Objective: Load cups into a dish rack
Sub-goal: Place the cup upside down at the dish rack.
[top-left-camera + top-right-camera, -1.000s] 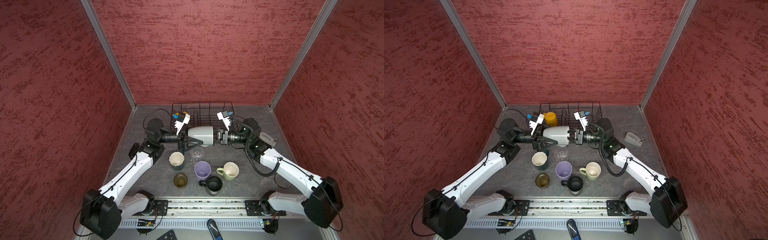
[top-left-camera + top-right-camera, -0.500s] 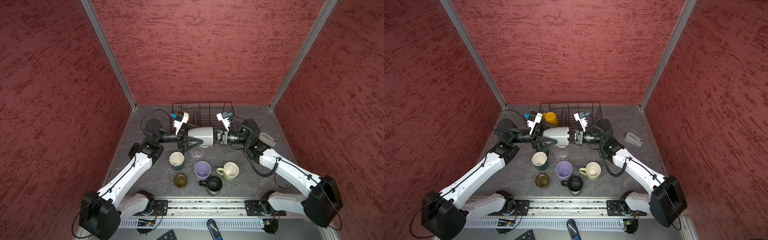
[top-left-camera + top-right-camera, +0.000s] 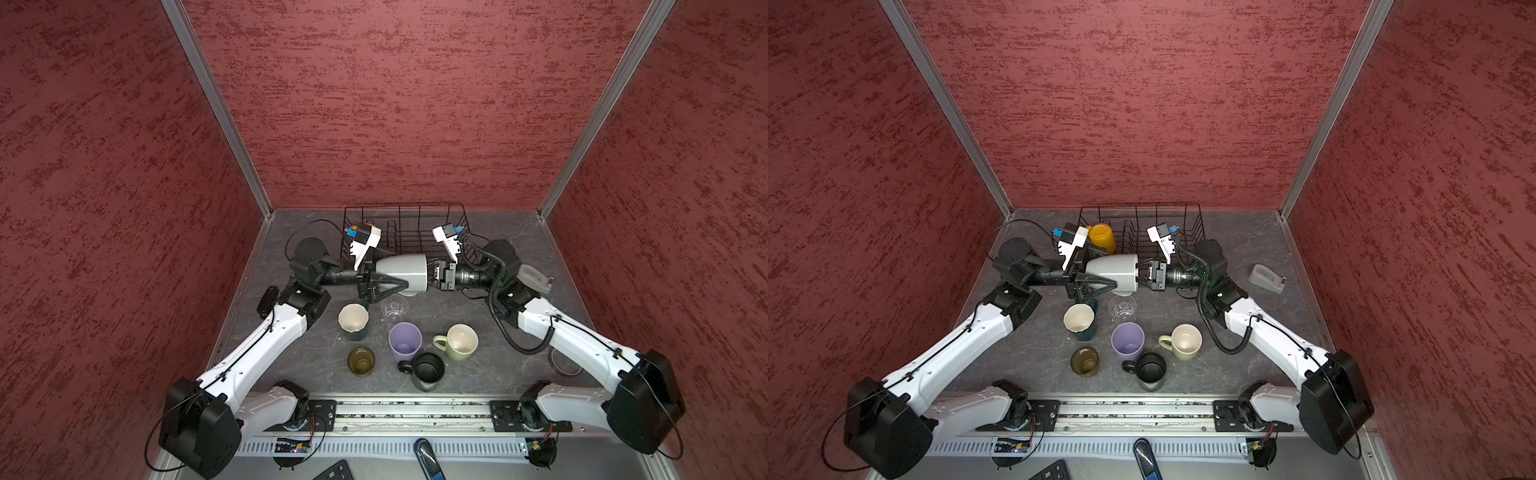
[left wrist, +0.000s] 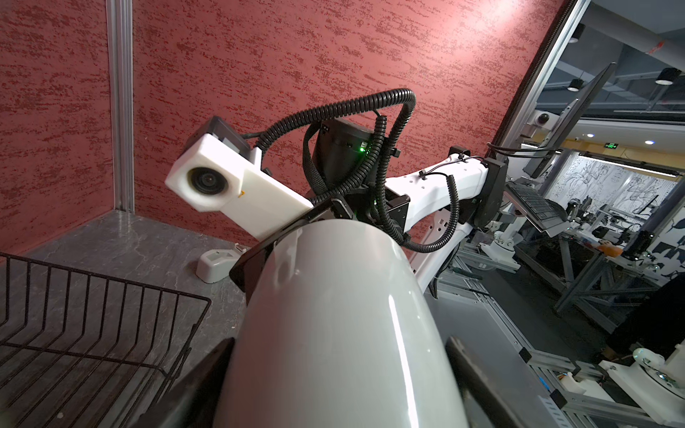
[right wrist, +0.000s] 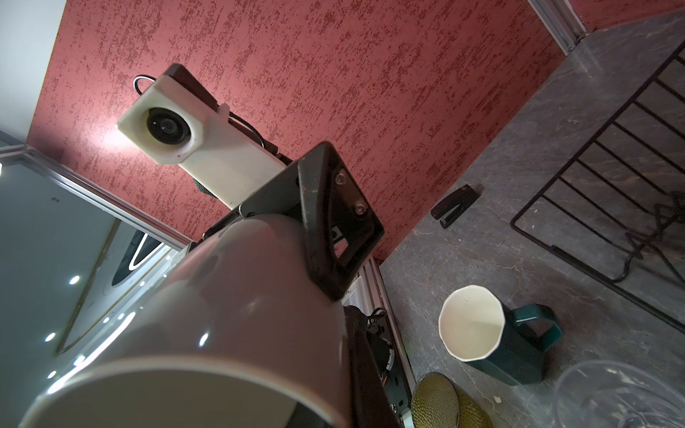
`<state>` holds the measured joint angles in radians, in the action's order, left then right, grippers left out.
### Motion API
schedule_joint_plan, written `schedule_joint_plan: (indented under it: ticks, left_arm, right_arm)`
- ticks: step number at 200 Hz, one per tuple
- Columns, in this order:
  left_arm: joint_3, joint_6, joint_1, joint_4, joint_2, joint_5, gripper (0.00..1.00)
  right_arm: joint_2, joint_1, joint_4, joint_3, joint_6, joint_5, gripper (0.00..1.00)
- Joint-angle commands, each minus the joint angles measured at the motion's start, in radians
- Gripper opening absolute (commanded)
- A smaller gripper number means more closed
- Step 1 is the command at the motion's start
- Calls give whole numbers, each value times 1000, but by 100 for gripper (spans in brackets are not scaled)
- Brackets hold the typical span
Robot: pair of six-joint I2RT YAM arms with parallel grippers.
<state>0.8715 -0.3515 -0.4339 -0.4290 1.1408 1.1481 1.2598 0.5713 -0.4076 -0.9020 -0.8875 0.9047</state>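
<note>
The black wire dish rack (image 3: pixel 403 205) sits at the back of the table (image 3: pixel 478 374). In a top view a yellow mug (image 3: pixel 1102 237) sits in the rack's end on the left arm's side, while in a top view that arm's white camera housing (image 3: pixel 365 239) hides nearly all of it. Just in front of the rack a grey mug (image 3: pixel 411 268) hangs on its side in the air between the arms. The right gripper (image 3: pixel 432 274) is clenched on its rim. The left gripper (image 3: pixel 397 270) straddles its narrow base, and I cannot tell whether those fingers press or stand just clear. Right below the mug stands a clear glass (image 3: pixel 394 307), with a teal mug (image 3: pixel 353 322) just beside it. Nearer the rail are a lilac tumbler (image 3: pixel 405 343), a pale green mug (image 3: pixel 457 340), a black mug (image 3: pixel 428 370) and an amber glass (image 3: pixel 360 360). A grey tape dispenser (image 3: pixel 1266 277) lies behind the right arm. The right wrist view shows a black stapler (image 5: pixel 454 205) near the wall.
</note>
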Motion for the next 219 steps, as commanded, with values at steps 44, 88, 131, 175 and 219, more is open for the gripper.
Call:
schedule_joint_plan:
  ticks: [44, 88, 131, 175, 219]
  left_arm:
    - [24, 2, -29, 4, 19, 52, 94]
    - [39, 6, -29, 4, 20, 51, 87]
    - [50, -1, -31, 4, 28, 51, 63]
    - [50, -4, -29, 25, 21, 19, 12]
    - [52, 14, -29, 60, -2, 5, 0]
  right_arm:
    - [-2, -4, -99, -5, -24, -4, 0]
    - [-3, -2, -98, 1, -24, -3, 0]
    - [-5, -2, -85, 9, -17, -6, 0]
    - [-9, -2, -54, 3, 0, -14, 1]
    - [-20, -2, -26, -5, 14, -33, 12]
